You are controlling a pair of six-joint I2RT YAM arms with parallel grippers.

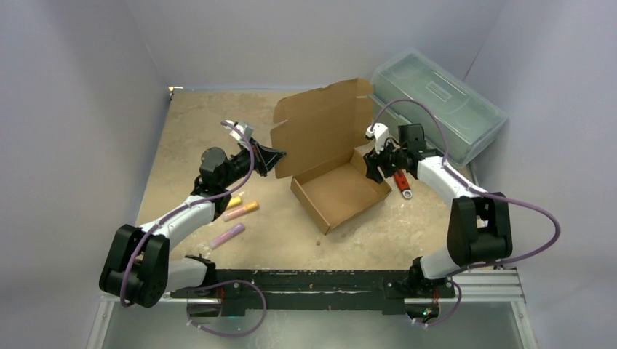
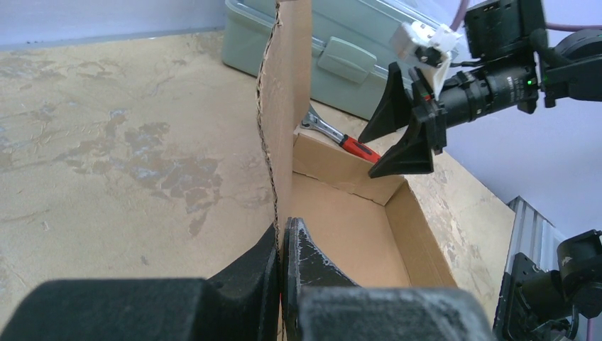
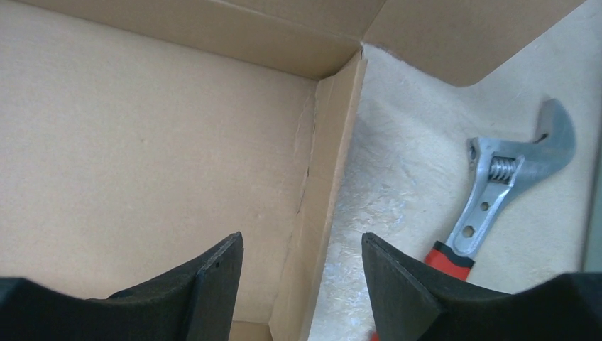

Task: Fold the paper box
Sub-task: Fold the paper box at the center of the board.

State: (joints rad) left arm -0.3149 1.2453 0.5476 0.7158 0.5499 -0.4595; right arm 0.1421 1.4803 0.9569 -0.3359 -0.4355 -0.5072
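The brown paper box (image 1: 338, 195) sits mid-table as a shallow tray with its lid panel (image 1: 324, 125) standing upright behind it. My left gripper (image 1: 279, 160) is shut on the left edge of that upright cardboard; in the left wrist view its fingertips (image 2: 284, 226) pinch the corrugated edge (image 2: 287, 92). My right gripper (image 1: 372, 166) hangs open over the box's right wall. In the right wrist view the gripper (image 3: 302, 241) straddles that wall (image 3: 334, 142), one finger inside the tray, the other over the table, neither touching it.
A red-handled adjustable wrench (image 1: 402, 182) (image 3: 497, 192) lies just right of the box. A translucent grey-green toolbox (image 1: 436, 102) stands at the back right. Three markers, such as the orange one (image 1: 240, 211) and the pink one (image 1: 227, 234), lie near the left arm.
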